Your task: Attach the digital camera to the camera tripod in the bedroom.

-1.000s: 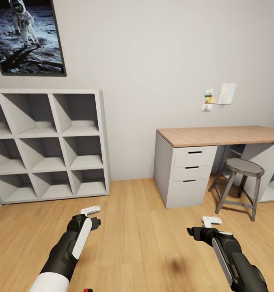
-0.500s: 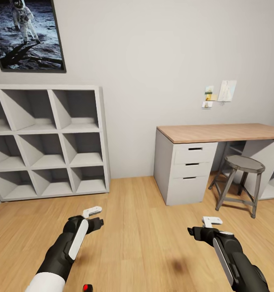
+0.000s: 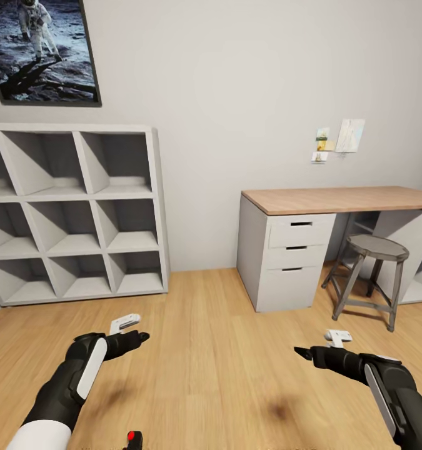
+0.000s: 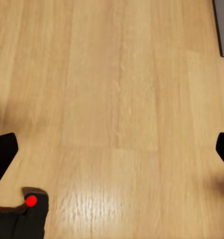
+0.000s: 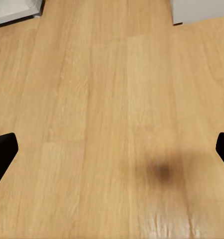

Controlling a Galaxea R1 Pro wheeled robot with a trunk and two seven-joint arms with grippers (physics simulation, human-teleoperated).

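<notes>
The digital camera [image 3: 133, 439] lies at the bottom edge of the head view, left of centre, its red dot up, on the wood floor [image 3: 223, 369]. Above it, the left tool [image 3: 134, 337] is spread wide and holds nothing; the right tool [image 3: 307, 354], lower right, is likewise wide and bare. Farther off stand the table [image 3: 336, 200] at right, a grey stool [image 3: 376, 250] beneath it, and a cube shelf [image 3: 73, 212] at left.

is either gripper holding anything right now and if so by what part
Nothing is held. The left gripper and right gripper are open over bare wood floor. The camera sits low beside the left gripper's fingers, ungripped.
</notes>
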